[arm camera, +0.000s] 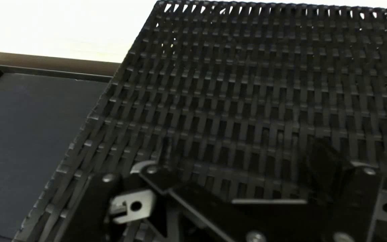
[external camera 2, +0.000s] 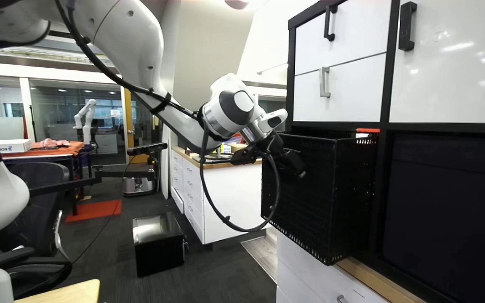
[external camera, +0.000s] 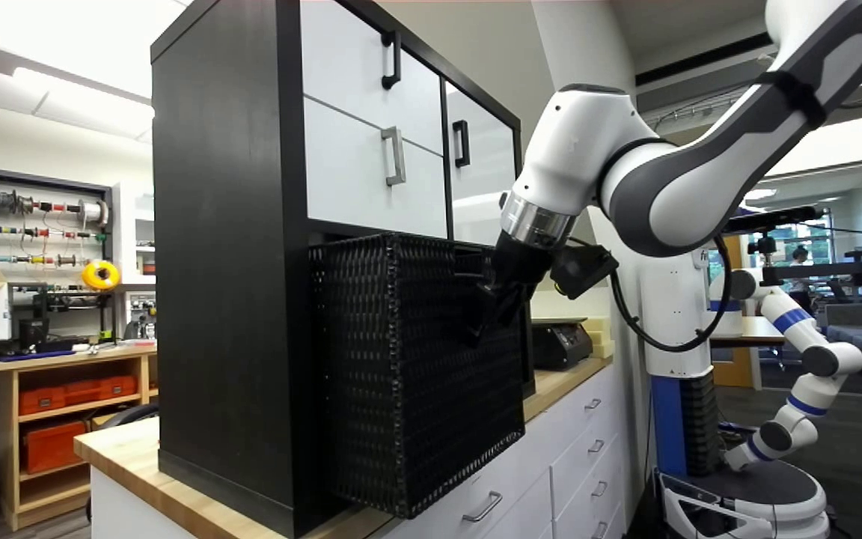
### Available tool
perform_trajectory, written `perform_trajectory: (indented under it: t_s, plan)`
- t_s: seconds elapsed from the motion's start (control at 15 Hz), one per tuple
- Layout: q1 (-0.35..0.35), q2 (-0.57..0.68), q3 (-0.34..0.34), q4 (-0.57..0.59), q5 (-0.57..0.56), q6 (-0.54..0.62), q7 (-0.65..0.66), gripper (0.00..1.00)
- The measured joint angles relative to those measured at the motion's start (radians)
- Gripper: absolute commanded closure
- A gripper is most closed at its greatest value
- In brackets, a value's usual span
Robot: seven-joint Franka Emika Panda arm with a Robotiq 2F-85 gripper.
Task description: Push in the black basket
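One black hand (external camera: 492,322) is hanging at the end of one white arm (external camera: 685,187), in front of one black basket (external camera: 427,374). Its two fingers (arm camera: 324,164) are standing spread apart, with the basket's weave showing between them in the wrist view; the views are not showing whether the fingertips are touching it. The basket is occupying a lower compartment (external camera: 341,227) of one black-framed cabinet (external camera: 221,262), and its forward part is projecting beyond the frame in both exterior views. It is standing upright, rim uppermost, with its woven front face pointing outward, toward the hand. Its depth axis is running into the compartment; the cabinet is hiding the rear end, so the views are not establishing which axis is the longest. Two white fronts (external camera: 356,165) are sitting stacked above the basket, and one white door (external camera: 485,161) is filling the upper part of the adjacent column. Three handles (external camera: 399,157), two black and one grey, are projecting from them. One wooden tabletop (external camera: 123,440) is supporting the cabinet.
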Motion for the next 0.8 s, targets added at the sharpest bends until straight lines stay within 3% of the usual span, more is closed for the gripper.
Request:
perform_trajectory:
  t_s: [0.8]
  plan:
    - [0.005,0.194,-0.012,0.226,-0.163,0.000,0.110,0.00]
